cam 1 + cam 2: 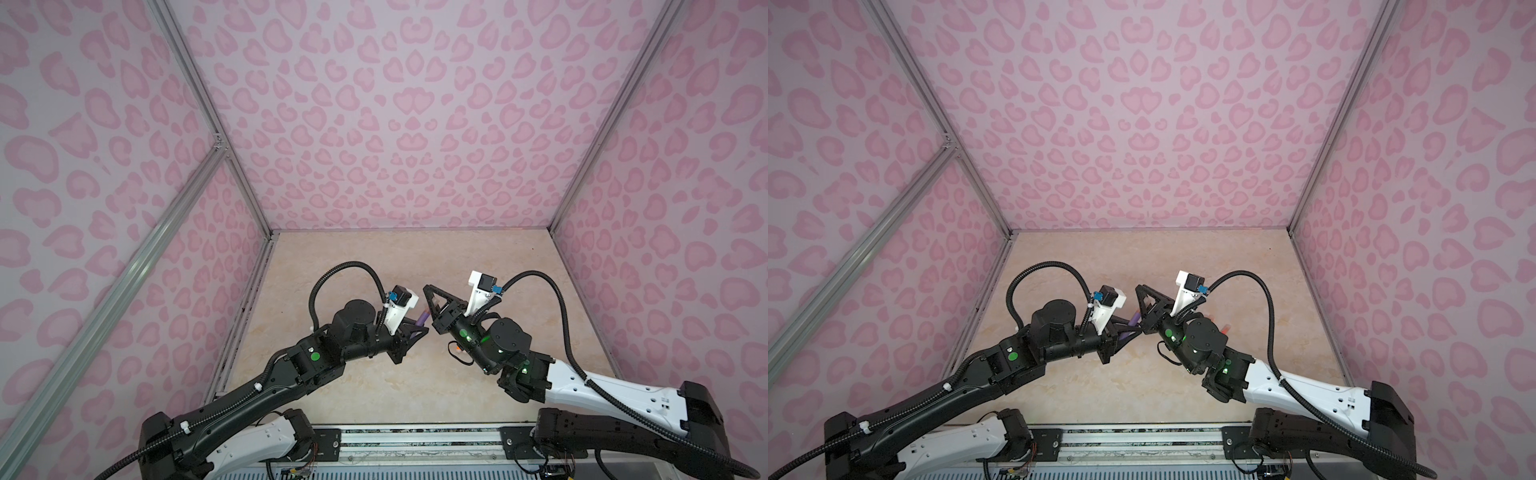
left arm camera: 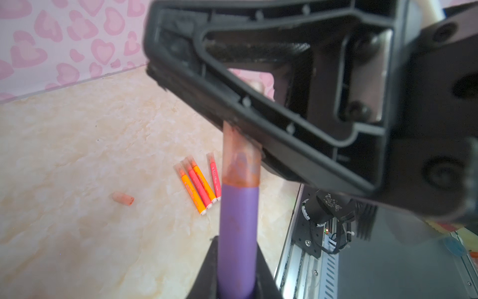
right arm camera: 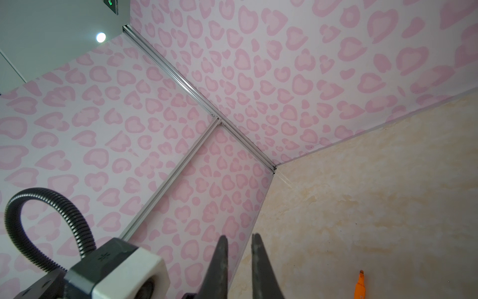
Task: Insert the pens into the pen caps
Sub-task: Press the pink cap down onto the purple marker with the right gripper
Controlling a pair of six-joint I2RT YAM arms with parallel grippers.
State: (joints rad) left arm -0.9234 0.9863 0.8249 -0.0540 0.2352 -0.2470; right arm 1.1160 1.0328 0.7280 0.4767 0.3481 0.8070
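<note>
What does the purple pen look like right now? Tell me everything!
The purple pen is a smooth, round plastic stick. The left gripper squeezes its lower body. A see-through, orange-stained cap already sits over its tip, and the cap's far end touches the right gripper. It is held in the air above the table.
</note>
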